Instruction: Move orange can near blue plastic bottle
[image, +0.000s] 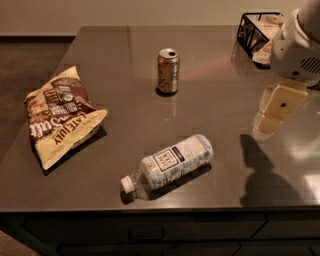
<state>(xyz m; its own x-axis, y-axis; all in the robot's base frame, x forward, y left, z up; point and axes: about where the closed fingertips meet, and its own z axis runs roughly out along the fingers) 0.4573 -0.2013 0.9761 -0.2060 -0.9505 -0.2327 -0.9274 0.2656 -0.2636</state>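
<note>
The cream gripper (270, 122) is hovering empty; how far open, I cannot tell. The small orange-gold metal can (168, 71) is standing up-left of it, the clear plastic white-capped bottle (172, 161) lying down-left.

Chip bag (62, 117) lying flat, table's (210, 105) left side; black wire basket (244, 32) far-right corner, w/ pale items inside.

arm (300, 45) cut off at upper right edge, gripper (267, 125) mid right below it, wire basket (245, 32) upper right half hidden behind arm, contents unclear, blue plastic bottle (172, 160) label text unreadable
</note>
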